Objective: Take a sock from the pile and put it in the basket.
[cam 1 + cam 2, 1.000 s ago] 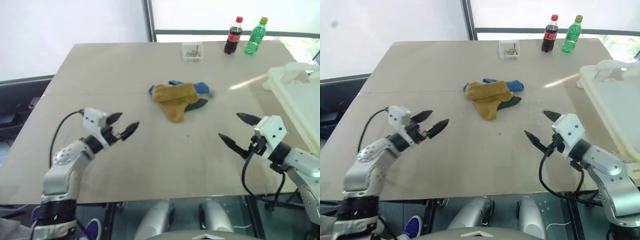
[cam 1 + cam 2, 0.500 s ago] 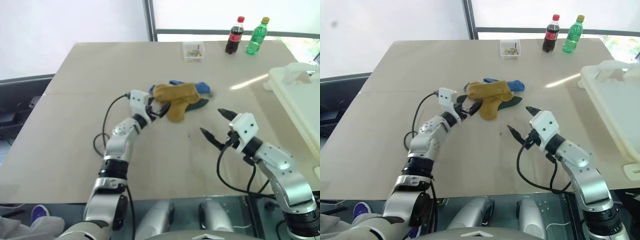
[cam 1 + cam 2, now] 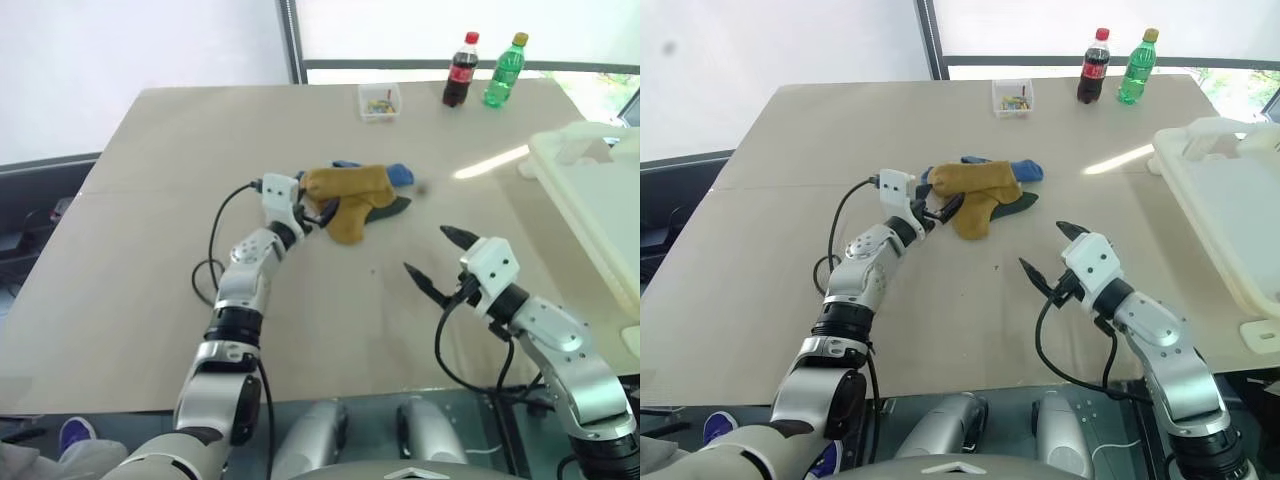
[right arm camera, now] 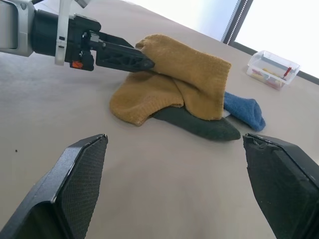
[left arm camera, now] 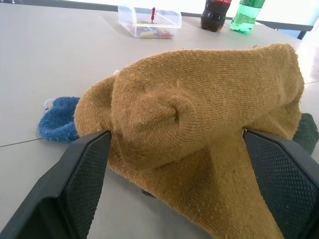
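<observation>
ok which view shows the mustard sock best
The left wrist view: the mustard sock bulges large between the open left gripper's fingers, knit and folds plain. The right wrist view shows it whole atop the dark green sock; the eye views show it small, mid-table.

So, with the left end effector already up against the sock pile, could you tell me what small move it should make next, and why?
Probably close the left end effector on the mustard-yellow sock. Its fingers stand open on either side of the sock's bunched end, which sits on top of the pile above the blue and dark green ones, so a pinch there should catch it. The basket waits at the right.
</observation>
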{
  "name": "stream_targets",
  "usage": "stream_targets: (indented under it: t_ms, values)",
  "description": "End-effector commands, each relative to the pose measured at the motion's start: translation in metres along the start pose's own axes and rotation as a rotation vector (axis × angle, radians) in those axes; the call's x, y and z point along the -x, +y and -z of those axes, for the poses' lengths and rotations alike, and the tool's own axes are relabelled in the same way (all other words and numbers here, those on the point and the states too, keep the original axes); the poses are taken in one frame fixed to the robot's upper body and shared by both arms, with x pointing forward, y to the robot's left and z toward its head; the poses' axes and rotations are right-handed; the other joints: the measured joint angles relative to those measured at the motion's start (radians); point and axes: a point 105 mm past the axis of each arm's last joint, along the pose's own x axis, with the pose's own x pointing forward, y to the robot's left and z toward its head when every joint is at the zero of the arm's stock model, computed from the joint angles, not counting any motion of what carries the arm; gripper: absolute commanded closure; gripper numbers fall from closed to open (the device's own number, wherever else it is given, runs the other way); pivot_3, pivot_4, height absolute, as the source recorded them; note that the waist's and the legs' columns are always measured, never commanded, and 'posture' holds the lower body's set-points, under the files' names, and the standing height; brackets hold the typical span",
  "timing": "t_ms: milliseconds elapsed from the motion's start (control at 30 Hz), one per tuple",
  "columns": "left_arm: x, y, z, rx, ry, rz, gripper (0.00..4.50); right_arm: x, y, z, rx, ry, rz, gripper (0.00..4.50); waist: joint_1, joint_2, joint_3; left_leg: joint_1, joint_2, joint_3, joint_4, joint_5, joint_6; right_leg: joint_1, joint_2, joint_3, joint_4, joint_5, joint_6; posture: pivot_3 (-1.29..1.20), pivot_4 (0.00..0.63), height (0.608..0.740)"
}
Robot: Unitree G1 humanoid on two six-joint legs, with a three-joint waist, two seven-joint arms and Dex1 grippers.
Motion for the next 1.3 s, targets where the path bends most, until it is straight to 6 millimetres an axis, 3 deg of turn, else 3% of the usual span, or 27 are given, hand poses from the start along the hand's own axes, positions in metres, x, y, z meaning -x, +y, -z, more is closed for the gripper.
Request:
stream_targets:
  t_ms: [33,100,400,633,967,1167,1300]
  values:
    - [-0.003,-0.002,-0.015,-0.025,-0.052,-0.013,0.42,0.003,-0.002,-0.013,0.031,-0.051,0.022,0.00,0.000,0.000,0.000,0.000,0.000,0.000,0.000,0.000,0.000,0.000,0.000,0.000,0.000,0.000,0.000,0.00,0.150,0.740]
    - [-0.004,-0.001,-0.014,-0.032,-0.052,-0.023,0.75,0.003,-0.001,-0.011,0.027,-0.048,0.021,0.00,0.000,0.000,0.000,0.000,0.000,0.000,0.000,0.000,0.000,0.000,0.000,0.000,0.001,0.000,0.000,0.00,0.150,0.740]
    - [-0.004,0.001,-0.012,-0.021,-0.059,-0.038,4.47,0.005,-0.004,-0.005,0.016,-0.039,0.029,0.00,0.000,0.000,0.000,0.000,0.000,0.000,0.001,0.000,0.000,0.000,0.000,0.000,0.001,0.000,0.000,0.00,0.150,0.740]
    - [0.011,0.007,-0.012,0.011,-0.036,-0.060,4.47,0.006,-0.004,-0.003,0.010,-0.037,0.031,0.00,-0.005,0.000,0.000,0.000,0.000,0.000,0.001,0.000,0.000,0.000,0.000,0.001,0.002,0.000,0.000,0.00,0.150,0.740]
    - [0.069,0.018,-0.003,0.133,0.149,-0.034,4.47,0.005,0.000,0.000,-0.007,-0.029,0.024,0.00,-0.004,0.000,0.000,0.001,0.000,0.001,0.001,0.000,0.000,-0.001,0.000,0.002,0.005,0.000,0.000,0.00,0.150,0.740]
    - [0.108,0.005,0.009,0.152,0.331,0.113,4.47,0.004,0.001,0.000,-0.011,-0.028,0.012,0.00,-0.008,0.000,0.000,0.003,0.000,0.003,0.000,0.000,0.000,-0.002,0.001,0.003,0.007,0.000,0.000,0.00,0.150,0.740]
    - [0.155,-0.013,0.022,0.137,0.515,0.307,4.47,0.004,0.003,0.000,-0.017,-0.025,0.003,0.00,-0.007,0.000,0.000,0.003,0.001,0.003,-0.001,0.000,0.000,-0.002,0.001,0.004,0.007,0.000,0.000,0.00,0.150,0.740]
